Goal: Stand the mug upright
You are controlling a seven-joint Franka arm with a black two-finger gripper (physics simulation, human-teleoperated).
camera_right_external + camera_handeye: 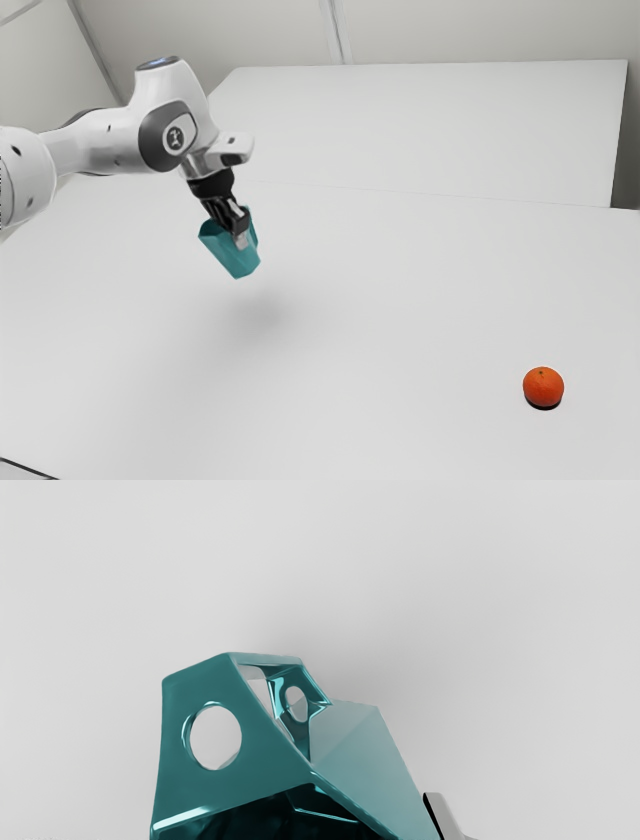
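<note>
From where I stand, the tool (240,237) grips one teal mug (235,262), tilted above the bench (400,300) toward the exterior view's left. The wrist view reveals two round holes in it; the exterior view shows one orange (543,386), nearer, toward that view's right.

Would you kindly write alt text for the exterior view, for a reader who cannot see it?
A tilted teal mug is held above a white table by the black gripper of a white robot arm, which reaches in from the exterior view's left. An orange rests on the table toward the exterior view's lower right.
</note>
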